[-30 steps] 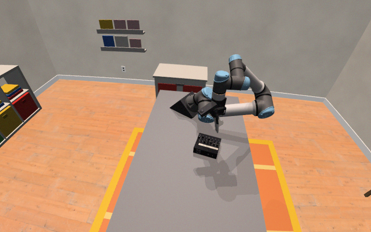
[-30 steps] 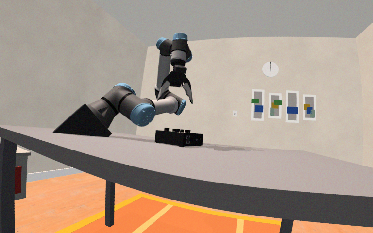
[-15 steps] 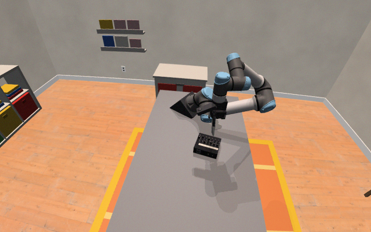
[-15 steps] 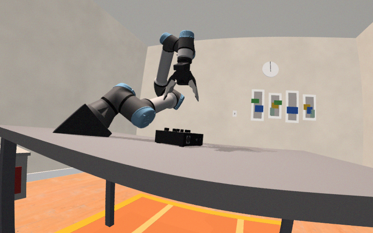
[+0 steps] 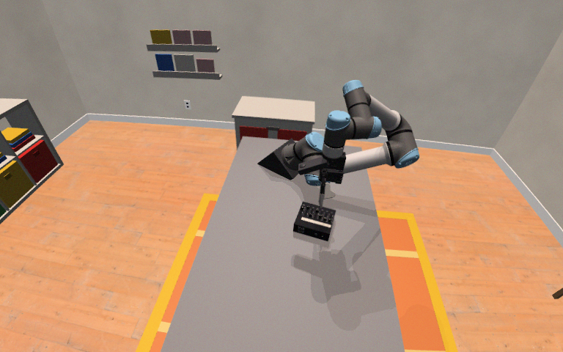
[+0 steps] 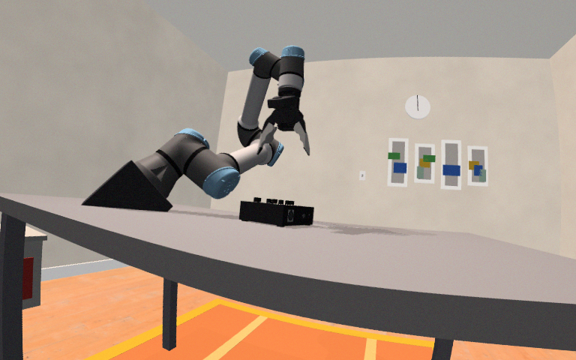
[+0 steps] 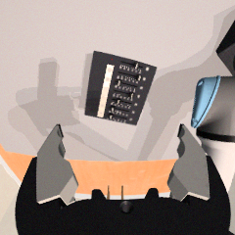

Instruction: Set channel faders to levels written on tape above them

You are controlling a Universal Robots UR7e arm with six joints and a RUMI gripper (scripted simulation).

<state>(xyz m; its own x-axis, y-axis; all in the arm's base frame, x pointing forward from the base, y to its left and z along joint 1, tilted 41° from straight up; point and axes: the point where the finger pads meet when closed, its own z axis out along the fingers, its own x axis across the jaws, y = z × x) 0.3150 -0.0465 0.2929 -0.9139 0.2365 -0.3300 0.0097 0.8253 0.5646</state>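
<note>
Honestly, you're in the approach stage here, so no rush. Your gripper (image 6: 287,138) hangs well above the lighting desk (image 6: 276,214), jaws spread as wide as they go and holding nothing. The desk sits on the grey surface (image 5: 249,270), a bit out from the arm's base (image 5: 276,163), and from the wrist view it looks turned at an angle to your jaws.

What I'd do: square the wrist up first, so the jaws line up with the fader (image 7: 128,90) rows before you drop. Coming down crooked on sliders that close together is how you'd bump a neighbour. The pale tape strip (image 7: 105,91) runs along one side of the rows, but the numbers on it are too small to read from up here, so get closer and read them before you touch anything.

Also work out which slider is the master, because I can't tell from these views, and it has to stay put. Narrowing the jaws before descending would probably help too; wide open, they look likely to span several sliders at once. Then go one at a time, slow pushes.
</note>
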